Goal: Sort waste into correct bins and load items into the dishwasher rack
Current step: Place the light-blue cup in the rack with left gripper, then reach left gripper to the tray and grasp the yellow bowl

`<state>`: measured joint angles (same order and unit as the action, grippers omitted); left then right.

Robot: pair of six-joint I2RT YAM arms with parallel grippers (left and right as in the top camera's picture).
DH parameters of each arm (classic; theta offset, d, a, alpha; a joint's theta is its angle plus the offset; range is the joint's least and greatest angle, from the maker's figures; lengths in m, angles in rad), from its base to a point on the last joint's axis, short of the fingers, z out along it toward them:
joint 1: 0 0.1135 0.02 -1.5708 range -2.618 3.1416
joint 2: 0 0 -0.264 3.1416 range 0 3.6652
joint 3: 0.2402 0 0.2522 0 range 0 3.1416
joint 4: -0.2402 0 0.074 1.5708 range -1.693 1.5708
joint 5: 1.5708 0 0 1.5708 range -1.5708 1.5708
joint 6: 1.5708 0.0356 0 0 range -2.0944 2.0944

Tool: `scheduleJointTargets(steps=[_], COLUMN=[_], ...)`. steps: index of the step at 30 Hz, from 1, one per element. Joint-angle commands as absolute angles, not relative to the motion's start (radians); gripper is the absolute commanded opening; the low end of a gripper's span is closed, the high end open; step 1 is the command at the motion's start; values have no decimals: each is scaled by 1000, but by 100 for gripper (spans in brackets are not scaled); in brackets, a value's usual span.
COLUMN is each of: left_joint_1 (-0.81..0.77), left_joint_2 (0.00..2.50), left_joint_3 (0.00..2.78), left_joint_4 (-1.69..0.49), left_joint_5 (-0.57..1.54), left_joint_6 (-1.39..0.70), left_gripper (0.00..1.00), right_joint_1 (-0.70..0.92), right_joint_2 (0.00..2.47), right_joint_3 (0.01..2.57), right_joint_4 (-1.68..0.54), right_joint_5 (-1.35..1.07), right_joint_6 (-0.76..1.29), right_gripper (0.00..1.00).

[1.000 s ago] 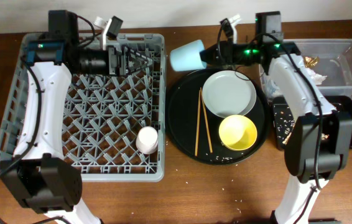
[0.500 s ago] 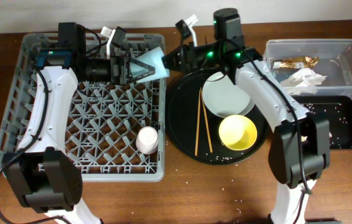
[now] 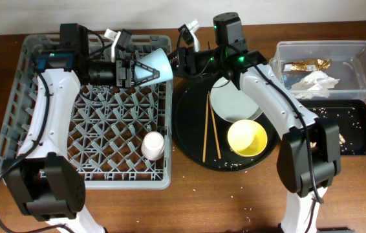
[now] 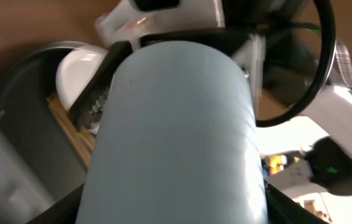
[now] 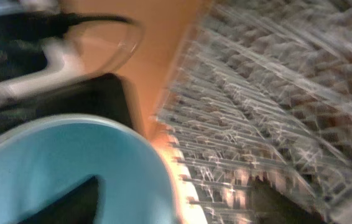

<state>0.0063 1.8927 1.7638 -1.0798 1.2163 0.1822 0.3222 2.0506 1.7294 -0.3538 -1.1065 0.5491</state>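
Observation:
The light blue cup [image 3: 156, 67] hangs on its side over the right rim of the dishwasher rack [image 3: 15, 110]. My left gripper [image 3: 134, 70] is shut on its base end, and the cup [image 4: 176, 137] fills the left wrist view between my fingers. My right gripper [image 3: 175, 61] stands open at the cup's mouth. In the right wrist view one finger lies inside the cup [image 5: 58, 168] and the other outside its rim. A white cup [image 3: 152, 145] stands in the rack. The plate [image 3: 235, 103], yellow bowl [image 3: 247, 137] and chopsticks [image 3: 209, 126] lie on the round black tray [image 3: 189, 129].
At the right, the clear tub [image 3: 357, 55] holds a foil wrapper [image 3: 307, 65] and a crumpled napkin [image 3: 315, 81]. In front of it the shallow black tray [image 3: 354, 126] holds food scraps and rice. A few grains lie on the table near the front.
The right arm carried the blue cup left to the rack's edge. The left gripper closed on it and the right gripper opened.

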Motion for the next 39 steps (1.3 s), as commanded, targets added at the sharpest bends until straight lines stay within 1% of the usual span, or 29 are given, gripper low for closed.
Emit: scheduleJointTargets(steps=[1, 2, 3, 4, 6, 9, 11, 14, 18, 19, 20, 21, 22, 23, 24, 27, 28, 29, 30, 31, 32, 35, 37, 39], left_joint_1=[15, 6, -25, -60, -149, -254, -286, -292, -295, -295, -295, -295, -295, -295, -295, -295, -295, -295, -295, -299, -318, -385, -415, -463], left_joint_2=[1891, 1890, 1890, 1890, 1894, 1943, 2002, 2096, 2196, 2212, 2224, 2227, 2227, 2227, 2226, 2226, 2225, 2225, 2225, 2225, 2225, 2235, 2245, 2268], left_joint_3=[1902, 1947, 2020, 2057, 2064, 2062, 2062, 2062, 2062, 2062, 2062, 2062, 2062, 2063, 2066, 2141, 2194, 2269, 2336, 2363, 2390, 2389, 2389, 2389], left_joint_4=[-1192, -1247, -1338, -1389, -1439, -1473, -1498, -1536, -1561, -1556, -1550, -1546, -1544, -1542, -1542, -1563, -1569, -1568, -1558, -1548, -1514, -1470, -1457, -1451], left_joint_5=[868, 754, 537, 391, 222, 80, 58, 59, 60, 60, 60, 60, 60, 60, 63, 102, 144, 226, 332, 395, 469, 452, 449, 449], left_joint_6=[139, 139, 139, 139, 139, 101, 90, 91, 91, 91, 91, 91, 91, 91, 91, 90, 91, 91, 96, 107, 110, 109, 104, 97], left_gripper=[58, 58, 58, 58, 58, 58, 59, 58, 59, 70, 77, 84, 87, 87, 87, 86, 86, 86, 86, 86, 86, 86, 86, 81], right_joint_1=[270, 252, 222, 207, 173, 149, 149, 149, 149, 149, 149, 149, 149, 150, 150, 150, 148, 135, 120, 103, 57, -23, -42, -47], right_joint_2=[2026, 2024, 2014, 2002, 1956, 1890, 1867, 1856, 1856, 1856, 1856, 1856, 1856, 1856, 1856, 1856, 1855, 1847, 1832, 1815, 1764, 1687, 1680, 1688], right_joint_3=[1734, 1734, 1734, 1734, 1768, 1898, 1970, 1982, 1982, 1982, 1982, 1982, 1982, 1982, 1982, 1982, 1982, 1982, 1983, 1983, 1983, 1983, 1982, 1981], right_joint_4=[-569, -622, -686, -716, -841, -1076, -1188, -1262, -1280, -1283, -1288, -1293, -1295, -1295, -1295, -1306, -1310, -1315, -1317, -1317, -1320, -1359, -1404, -1438], right_joint_5=[-765, -720, -672, -653, -537, -302, -192, -121, -119, -119, -118, -118, -118, -119, -119, -119, -119, -124, -134, -147, -162, -161, -159, -123], right_joint_6=[423, 415, 407, 385, 338, 275, 239, 239, 239, 239, 239, 239, 239, 239, 239, 239, 240, 244, 245, 246, 251, 251, 250, 251], right_gripper=[88, 88, 88, 89, 89, 89, 88, 88, 88, 88, 88, 89, 93, 98, 100, 99, 98, 94, 93, 93, 93, 93, 93, 91])
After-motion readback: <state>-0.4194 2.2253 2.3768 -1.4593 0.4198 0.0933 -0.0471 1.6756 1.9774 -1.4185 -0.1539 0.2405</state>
